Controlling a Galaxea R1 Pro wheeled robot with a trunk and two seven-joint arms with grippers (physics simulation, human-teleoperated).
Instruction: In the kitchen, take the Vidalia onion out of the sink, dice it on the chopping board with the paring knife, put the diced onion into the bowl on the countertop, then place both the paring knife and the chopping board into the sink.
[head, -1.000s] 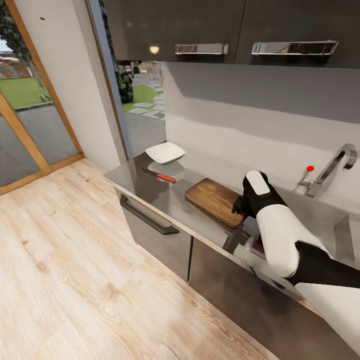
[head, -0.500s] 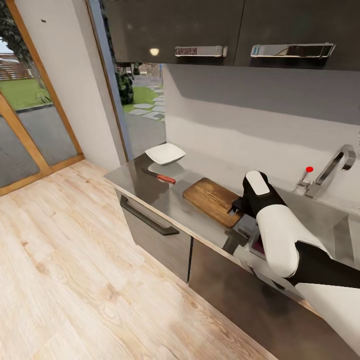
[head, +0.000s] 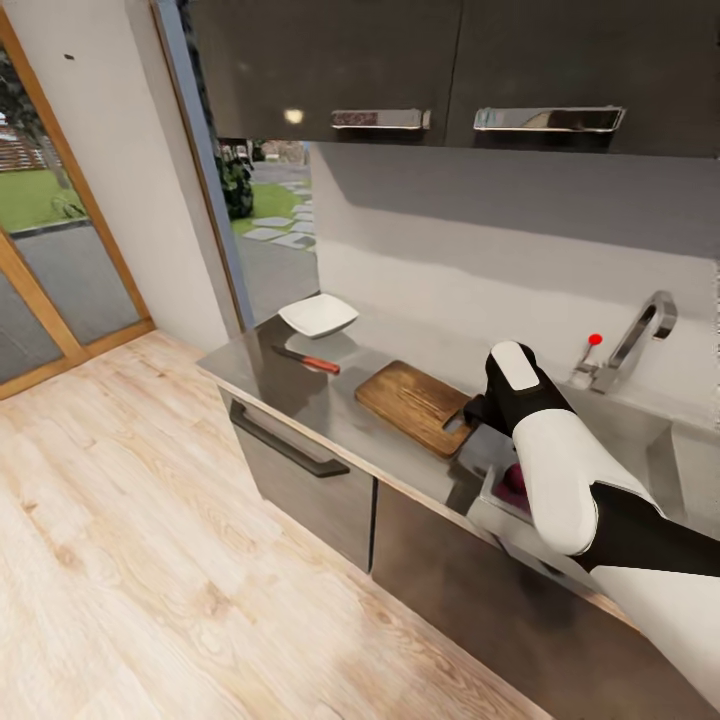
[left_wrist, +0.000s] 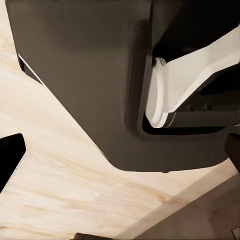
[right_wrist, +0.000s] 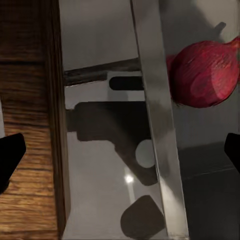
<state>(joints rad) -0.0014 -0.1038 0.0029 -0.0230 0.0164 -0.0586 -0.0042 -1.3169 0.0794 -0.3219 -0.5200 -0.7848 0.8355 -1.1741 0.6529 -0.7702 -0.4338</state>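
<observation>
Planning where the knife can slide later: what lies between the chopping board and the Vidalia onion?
In the right wrist view, a bare strip of countertop and the sink rim separate the chopping board from the Vidalia onion.

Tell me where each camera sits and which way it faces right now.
Head view: up on the head, looking forward and down at the countertop, board, knife, bowl and sink; the right arm shows.
Left wrist view: on the left arm, facing the wood floor and the robot's own dark body.
Right wrist view: on the right arm, looking down over the sink's edge between its fingers, wide apart.
Shared: head and right wrist views both show the board and onion.
</observation>
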